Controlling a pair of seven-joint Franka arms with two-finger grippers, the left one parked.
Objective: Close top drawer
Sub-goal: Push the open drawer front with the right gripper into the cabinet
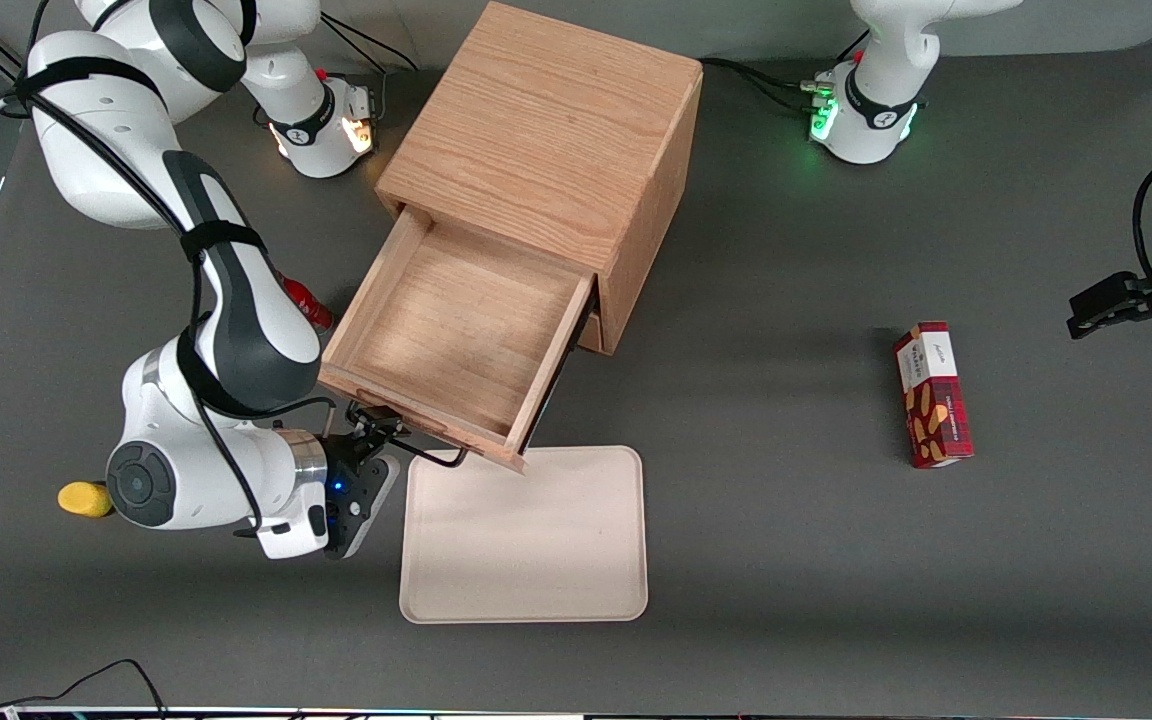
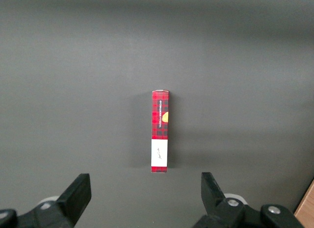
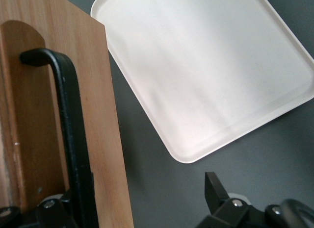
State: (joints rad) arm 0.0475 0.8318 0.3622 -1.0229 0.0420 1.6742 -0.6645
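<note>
Right now the top drawer (image 1: 456, 335) stands pulled well out of the cabinet (image 1: 546, 150), its front hanging over the near edge of the tray (image 1: 526, 535), and the gripper (image 1: 376, 440) is at the drawer front with its fingers spread, one on either side of the black handle (image 3: 73, 139) (not clamped on it, as far as I can see). I'd call this the start of the push: the next move calls for pressing the front squarely toward the cabinet, along the runners. The lower drawer sits hidden under the open one, and whether a finger touches the wood I cannot tell.
</note>
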